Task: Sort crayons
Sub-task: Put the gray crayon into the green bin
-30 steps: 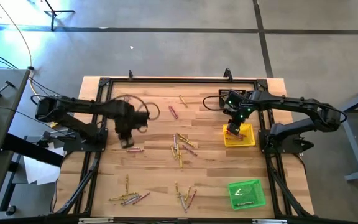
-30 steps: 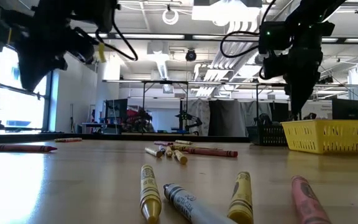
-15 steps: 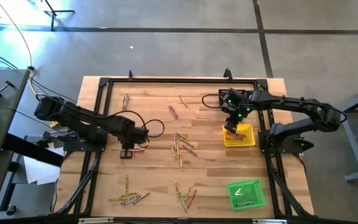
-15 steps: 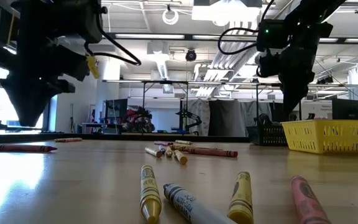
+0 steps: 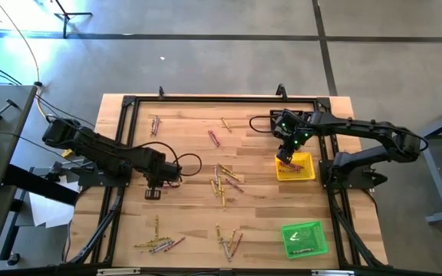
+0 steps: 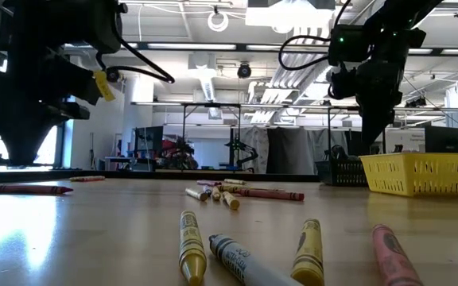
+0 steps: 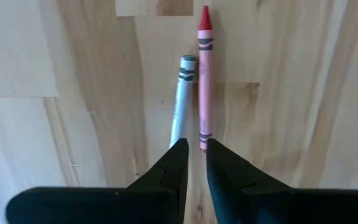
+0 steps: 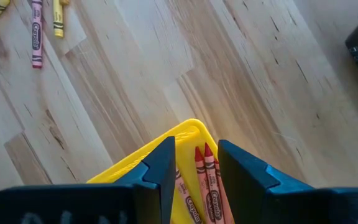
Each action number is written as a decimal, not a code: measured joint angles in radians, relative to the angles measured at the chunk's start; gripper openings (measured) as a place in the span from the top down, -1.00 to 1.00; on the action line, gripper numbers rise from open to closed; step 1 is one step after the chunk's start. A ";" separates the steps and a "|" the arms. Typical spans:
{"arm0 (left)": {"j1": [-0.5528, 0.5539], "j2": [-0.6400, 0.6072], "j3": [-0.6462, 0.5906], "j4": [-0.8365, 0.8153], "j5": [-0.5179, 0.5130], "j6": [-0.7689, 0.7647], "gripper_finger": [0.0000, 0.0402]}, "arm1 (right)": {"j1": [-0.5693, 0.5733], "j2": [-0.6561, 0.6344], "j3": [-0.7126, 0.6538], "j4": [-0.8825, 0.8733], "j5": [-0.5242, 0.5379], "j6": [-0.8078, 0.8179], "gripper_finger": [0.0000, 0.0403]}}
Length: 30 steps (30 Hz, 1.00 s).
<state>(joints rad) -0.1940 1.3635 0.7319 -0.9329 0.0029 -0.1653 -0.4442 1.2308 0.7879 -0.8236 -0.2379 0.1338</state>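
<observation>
Pale wooden planks make up the table [image 5: 190,222], with waxy paper-wrapped crayons [image 5: 222,182] scattered across it and more near the front edge. The left gripper [image 7: 192,155] is down low at the left side, its fingers nearly together, just at the ends of a red crayon [image 7: 203,74] and a grey crayon [image 7: 181,99] lying side by side. The right gripper [image 8: 194,158] hangs over the yellow plastic tray [image 5: 310,172], fingers apart, red crayons lying below.
</observation>
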 joint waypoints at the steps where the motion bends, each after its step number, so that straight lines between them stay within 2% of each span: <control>1: 0.000 0.005 0.000 -0.001 -0.007 -0.006 0.77 | 0.000 0.000 0.000 0.003 0.000 -0.001 0.47; 30: 0.000 0.239 0.006 -0.009 -0.014 -0.009 0.76 | 0.000 0.000 0.000 0.025 0.000 0.000 0.47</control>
<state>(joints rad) -0.1936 1.6029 0.7378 -0.9421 -0.0113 -0.1744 -0.4446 1.2308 0.7879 -0.7986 -0.2379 0.1337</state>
